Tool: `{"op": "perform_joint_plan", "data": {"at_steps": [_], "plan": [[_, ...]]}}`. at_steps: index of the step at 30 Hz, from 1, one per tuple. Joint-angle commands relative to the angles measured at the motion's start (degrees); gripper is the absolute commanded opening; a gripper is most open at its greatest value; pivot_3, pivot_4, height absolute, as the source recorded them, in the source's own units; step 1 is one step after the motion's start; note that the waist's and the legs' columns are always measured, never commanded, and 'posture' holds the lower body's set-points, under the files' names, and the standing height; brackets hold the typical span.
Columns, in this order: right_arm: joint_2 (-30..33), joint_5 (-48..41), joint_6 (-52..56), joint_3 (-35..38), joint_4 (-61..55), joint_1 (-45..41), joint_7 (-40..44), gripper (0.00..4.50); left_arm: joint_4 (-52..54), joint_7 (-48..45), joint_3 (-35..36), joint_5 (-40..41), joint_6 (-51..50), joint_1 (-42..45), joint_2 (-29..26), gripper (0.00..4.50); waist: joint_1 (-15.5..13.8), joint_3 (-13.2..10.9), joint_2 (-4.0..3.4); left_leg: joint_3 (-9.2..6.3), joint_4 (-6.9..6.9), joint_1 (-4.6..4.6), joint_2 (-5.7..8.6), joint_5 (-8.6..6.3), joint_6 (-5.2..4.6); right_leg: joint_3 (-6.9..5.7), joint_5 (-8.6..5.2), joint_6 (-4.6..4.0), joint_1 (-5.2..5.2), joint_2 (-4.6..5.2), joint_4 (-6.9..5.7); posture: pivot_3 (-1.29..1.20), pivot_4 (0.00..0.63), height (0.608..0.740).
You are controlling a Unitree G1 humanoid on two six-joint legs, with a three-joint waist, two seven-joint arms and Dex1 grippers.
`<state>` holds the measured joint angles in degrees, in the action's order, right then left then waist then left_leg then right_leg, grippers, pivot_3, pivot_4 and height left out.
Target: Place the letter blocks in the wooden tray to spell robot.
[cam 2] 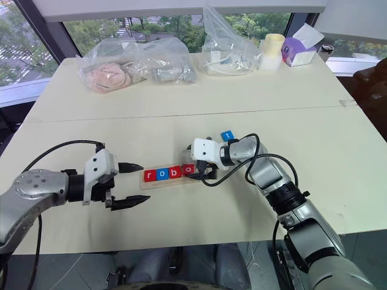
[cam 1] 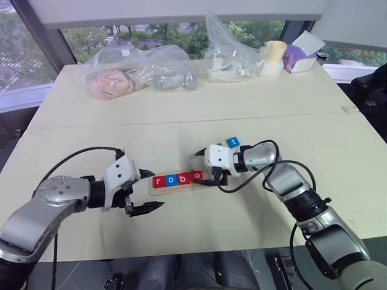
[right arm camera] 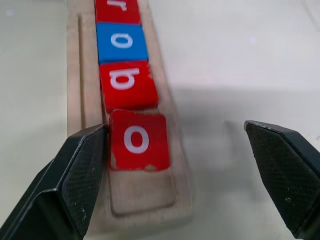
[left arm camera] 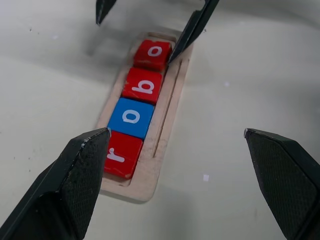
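Observation:
The wooden tray (cam 1: 176, 185) lies between my two grippers, and four letter blocks sit in its slot: a red r (cam 1: 158, 181), a blue o (cam 1: 171, 179), a red b (cam 1: 182, 178) and a red o (right arm camera: 137, 140). That last block is slightly askew. The slot's end (right arm camera: 142, 195) past it is bare. A blue t block (cam 1: 233, 142) lies on the table just beyond my right wrist. My right gripper (cam 1: 204, 167) is open over the tray's right end, straddling the red o, with nothing held. At the tray's left end, my left gripper (cam 1: 155, 190) hangs open and empty.
Clear plastic bags (cam 1: 136, 72) with soft items line the table's far side, and another bag (cam 1: 227, 57) sits beside them. Next to those are a pale roll (cam 1: 273, 57) and a purple box (cam 1: 300, 57). The table's front edge (cam 1: 199, 248) runs just below the grippers.

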<state>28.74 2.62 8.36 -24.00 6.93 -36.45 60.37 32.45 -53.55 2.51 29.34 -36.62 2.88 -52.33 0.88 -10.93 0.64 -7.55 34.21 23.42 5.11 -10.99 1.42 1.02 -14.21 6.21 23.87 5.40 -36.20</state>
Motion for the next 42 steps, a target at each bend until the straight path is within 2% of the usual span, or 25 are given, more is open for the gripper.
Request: {"op": "perform_joint_plan", "data": {"at_steps": [1,5,10,18,31,42], "plan": [[1.0,-1.4,0.7,2.0,-3.7,0.3,1.0,4.48,1.1,-0.1,0.1,0.0,1.0,0.3,0.2,4.5,-0.1,0.0,0.0,0.0,0.0,0.0,0.0,0.0,0.0,0.0,0.0,0.0,0.0,0.0,0.0,0.0,0.15,0.74],[1.9,-6.5,6.7,6.2,-9.7,2.0,1.6,4.48,1.2,-0.1,0.5,0.1,0.9,-0.1,0.3,4.5,-0.1,0.0,0.0,-0.01,0.0,0.0,0.0,0.0,0.0,0.0,0.0,-0.01,-0.01,0.01,0.0,0.0,0.15,0.74],[3.1,-5.6,8.4,9.2,-10.2,2.3,-1.8,4.48,0.9,-0.1,0.3,0.0,0.9,0.0,0.4,4.5,-0.1,0.0,0.0,-0.01,0.0,-0.01,-0.01,0.0,0.0,0.01,-0.08,-0.15,-0.01,0.02,0.0,0.0,0.15,0.74],[3.8,0.5,0.4,6.1,-3.8,2.4,-4.1,4.48,0.1,-0.4,-0.6,-0.3,1.0,1.2,0.7,4.5,0.0,0.0,0.0,0.03,0.0,-0.01,0.0,0.0,0.0,0.01,-0.08,-0.15,0.0,0.03,0.0,0.0,0.15,0.74],[3.1,5.3,-7.7,2.9,1.6,1.4,-4.8,4.48,0.7,0.2,-0.3,0.1,0.5,1.0,0.7,4.5,0.0,0.0,0.0,0.03,0.0,-0.01,0.0,0.0,0.0,0.01,-0.07,-0.15,-0.01,0.01,0.0,0.0,0.15,0.74],[0.3,6.6,-10.0,2.7,4.6,-0.4,-6.0,4.48,0.8,0.7,-0.5,0.0,0.5,1.2,1.0,4.5,0.0,0.0,0.01,0.0,0.01,-0.11,-0.01,0.01,0.01,0.01,-0.06,-0.16,-0.13,-0.02,0.0,0.0,0.15,0.74]]}}
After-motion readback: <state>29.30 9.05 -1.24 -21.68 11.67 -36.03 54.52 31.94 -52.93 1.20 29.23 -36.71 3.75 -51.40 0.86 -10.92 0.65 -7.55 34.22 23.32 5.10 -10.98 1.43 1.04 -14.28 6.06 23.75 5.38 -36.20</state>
